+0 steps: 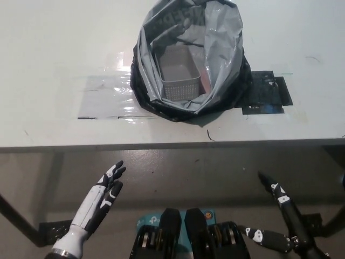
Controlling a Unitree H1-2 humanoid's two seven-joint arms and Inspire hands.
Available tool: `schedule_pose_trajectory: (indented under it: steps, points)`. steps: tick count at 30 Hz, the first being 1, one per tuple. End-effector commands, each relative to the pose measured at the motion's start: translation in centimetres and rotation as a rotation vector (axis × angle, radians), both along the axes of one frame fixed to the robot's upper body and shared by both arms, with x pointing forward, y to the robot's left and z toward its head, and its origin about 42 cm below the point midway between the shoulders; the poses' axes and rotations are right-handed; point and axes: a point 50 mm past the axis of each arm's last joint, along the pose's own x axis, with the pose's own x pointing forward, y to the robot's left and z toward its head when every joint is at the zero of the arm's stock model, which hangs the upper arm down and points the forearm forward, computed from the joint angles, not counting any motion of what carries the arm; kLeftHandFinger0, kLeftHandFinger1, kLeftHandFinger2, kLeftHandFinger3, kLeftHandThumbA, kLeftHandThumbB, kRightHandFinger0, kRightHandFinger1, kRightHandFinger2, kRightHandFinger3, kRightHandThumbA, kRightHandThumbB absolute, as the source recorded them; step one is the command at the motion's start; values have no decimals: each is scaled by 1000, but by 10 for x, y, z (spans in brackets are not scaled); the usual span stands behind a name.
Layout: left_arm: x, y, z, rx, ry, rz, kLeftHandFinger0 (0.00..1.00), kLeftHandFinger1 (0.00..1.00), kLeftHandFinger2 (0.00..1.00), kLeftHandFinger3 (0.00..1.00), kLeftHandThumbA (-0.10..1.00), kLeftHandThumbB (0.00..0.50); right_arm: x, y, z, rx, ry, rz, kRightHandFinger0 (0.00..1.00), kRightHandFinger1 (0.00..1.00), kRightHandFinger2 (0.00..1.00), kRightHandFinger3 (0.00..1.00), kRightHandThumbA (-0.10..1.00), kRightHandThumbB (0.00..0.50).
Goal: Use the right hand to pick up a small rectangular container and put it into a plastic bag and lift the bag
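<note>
Both hands below table [54, 54], left hand [99, 199] and right hand [277, 218] fingers spread, basket [175, 73] in bag [221, 65]

No text can be read for certain; faint pale lettering is seen on the plastic bag's [186, 59] inner wall near its far rim, too blurred to make out.

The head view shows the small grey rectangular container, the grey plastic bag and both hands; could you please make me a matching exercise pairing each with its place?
Things:
1. small grey rectangular container
2. grey plastic bag
3. white left hand
4. black right hand

Places:
A. below the table edge, lower right
B. on the white table, mouth open
C. inside the bag
D. below the table edge, lower left

Pairs: 1-C, 2-B, 3-D, 4-A
</note>
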Motion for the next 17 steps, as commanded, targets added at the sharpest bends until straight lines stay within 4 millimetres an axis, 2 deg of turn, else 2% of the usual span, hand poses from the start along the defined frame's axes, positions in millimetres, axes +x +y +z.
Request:
schedule_pose_trajectory:
  steps: [1, 4, 6, 9, 14, 17]
  points:
    - [-1, 4, 14, 3, -71, -7, 1000, 1000, 1000, 1000, 1000, 254, 0, 4, 10, 44, -121, 15, 1000, 1000, 1000, 1000, 913, 276]
    - [-5, 4, 10, 3, -65, -7, 1000, 1000, 1000, 1000, 1000, 251, -4, 4, 7, 40, -109, 19, 1000, 1000, 1000, 1000, 902, 278]
    - [-7, 5, 8, -3, -56, -5, 1000, 1000, 1000, 1000, 1000, 258, -6, 4, 5, 53, -100, 27, 1000, 1000, 1000, 1000, 838, 262]
    - [-13, 8, 6, -5, -44, 2, 1000, 1000, 1000, 1000, 999, 264, -9, 8, 2, 48, -97, 35, 1000, 1000, 1000, 1000, 838, 255]
    - [-15, 10, 6, -5, -43, 4, 1000, 1000, 1000, 1000, 981, 240, -9, 9, 3, 35, -98, 42, 1000, 1000, 1000, 1000, 820, 250]
    - [-18, 11, 4, 6, -38, 9, 1000, 1000, 1000, 1000, 994, 257, -13, 11, 2, 28, -89, 45, 1000, 1000, 1000, 1000, 811, 250]
